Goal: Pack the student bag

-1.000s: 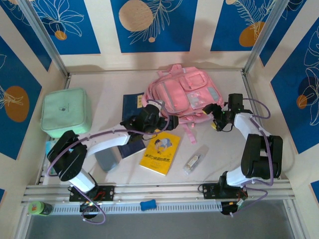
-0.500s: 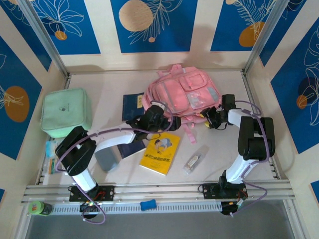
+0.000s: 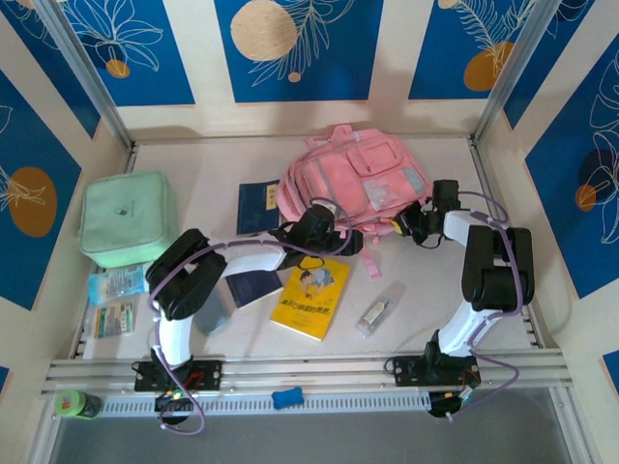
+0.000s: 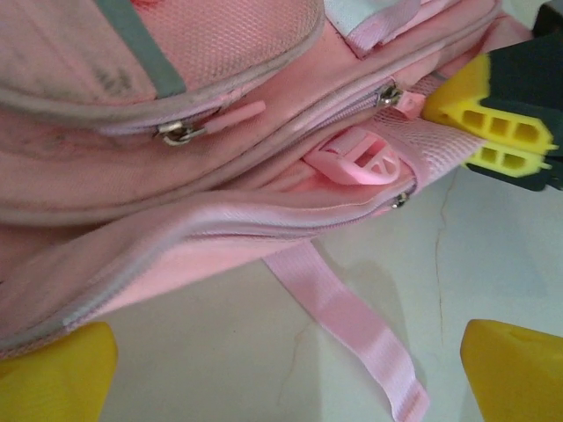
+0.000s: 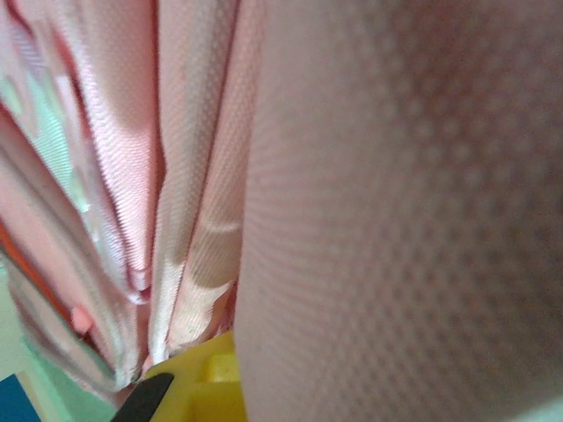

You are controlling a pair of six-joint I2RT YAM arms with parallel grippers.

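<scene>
The student bag (image 3: 358, 176), a pink backpack, lies flat at the back middle of the table. My left gripper (image 3: 324, 232) hovers at its near edge, open, with nothing between its yellow fingertips (image 4: 54, 376). Under it are the bag's zipped seams (image 4: 185, 132), a pink buckle (image 4: 356, 163) and a loose pink strap (image 4: 347, 321) on the table. My right gripper (image 3: 399, 224) is shut on the bag's near right corner; its yellow fingers (image 4: 488, 123) are pressed together beside a zip pull. Pink fabric (image 5: 396, 193) crowds the right wrist view above one yellow finger (image 5: 195, 387).
A yellow book (image 3: 311, 295), a dark notebook (image 3: 253, 287) and a clear tube (image 3: 377, 309) lie in front of the bag. A blue booklet (image 3: 257, 205) sits left of it. A mint-green case (image 3: 126, 217) and small packets (image 3: 116, 287) are at the far left.
My right gripper has moved left onto the bag's corner and closed there. My left arm has reached further right along the bag's near edge, jaws still wide.
</scene>
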